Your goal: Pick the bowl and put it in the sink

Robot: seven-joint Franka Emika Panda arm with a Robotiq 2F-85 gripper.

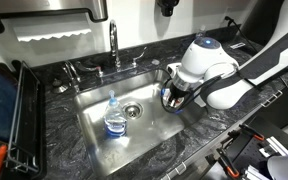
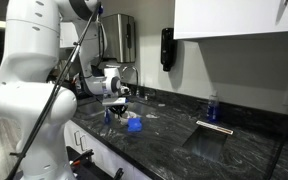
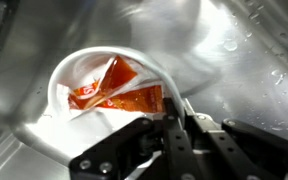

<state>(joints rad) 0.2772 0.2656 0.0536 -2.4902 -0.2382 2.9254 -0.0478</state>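
- The bowl (image 3: pixel 104 95) is small, round and white, with orange-red bits inside. In the wrist view it fills the left and centre of the frame, with bare steel of the sink (image 3: pixel 246 60) all around it. So it is inside the basin or just above its floor; I cannot tell whether it rests there.
- The gripper (image 3: pixel 175 112) comes in from the bottom of the wrist view, with its jaws clamped on the bowl's rim at the rim's right side.
- The relation the coming move turns on: the body of the bowl lies up and to the left of the jaws in that view, hanging off the pinched rim and looking tilted. Being round, it has no long axis to line up. My judgement is that letting go needs only the jaws to part, with the bowl low enough to settle rather than tip out its contents.
- In an exterior view the gripper (image 1: pixel 172 97) sits at the right-hand wall of the sink (image 1: pixel 94 130), right of the picture's middle. The bowl is too hidden there to pick out.
- Also in the basin are a clear blue-labelled bottle (image 1: pixel 115 120), standing left of the drain (image 1: pixel 132 110), well apart from the jaws.
- The faucet (image 1: pixel 114 45) rises behind the basin, which is set in the dark marbled worktop (image 1: pixel 189 150).
- Count: one bowl, one sink, two bottles, one drain, one faucet, and one arm, so there is no choice of which bowl is nearer.
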